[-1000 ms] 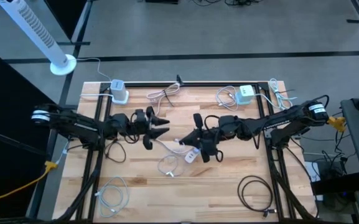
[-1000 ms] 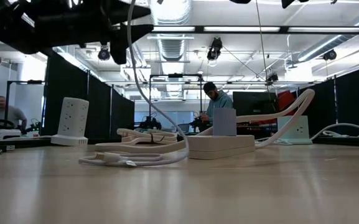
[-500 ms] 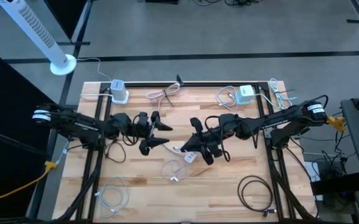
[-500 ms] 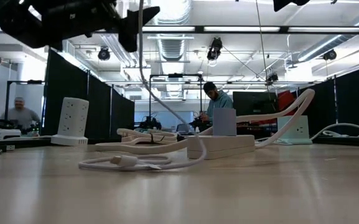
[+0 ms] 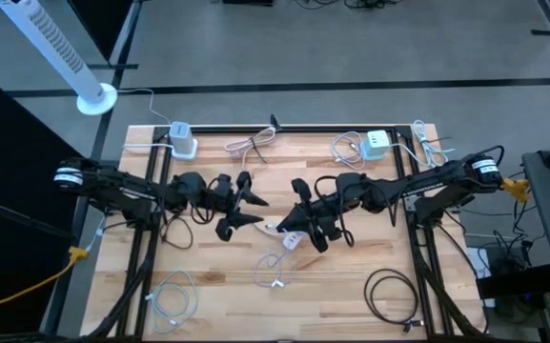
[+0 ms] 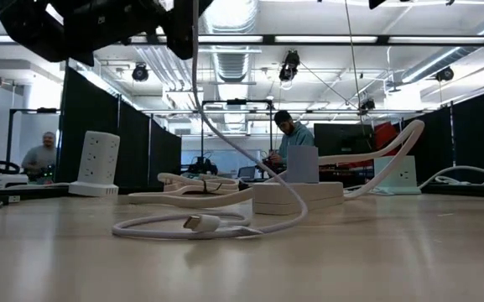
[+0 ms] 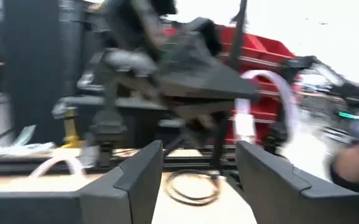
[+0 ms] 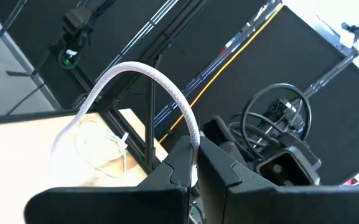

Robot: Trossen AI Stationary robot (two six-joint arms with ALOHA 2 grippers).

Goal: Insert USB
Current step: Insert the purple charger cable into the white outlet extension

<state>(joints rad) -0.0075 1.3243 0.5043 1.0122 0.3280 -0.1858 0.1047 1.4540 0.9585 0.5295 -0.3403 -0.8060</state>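
High view: right gripper (image 5: pixel 292 221) clamped on white cable (image 5: pixel 276 272) (left gripper (image 5: pixel 244 208) apart, facing).

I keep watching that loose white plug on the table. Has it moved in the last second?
Yes. In the high view the plug has slid toward the table's near edge, farther from the white charger block than before.

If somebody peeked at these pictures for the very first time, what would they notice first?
Probably the two dark robot arms meeting nose to nose over the middle of the wooden table. The right gripper pinches a white cable, which arches up and droops to a loop on the tabletop. The left gripper faces it, fingers apart.
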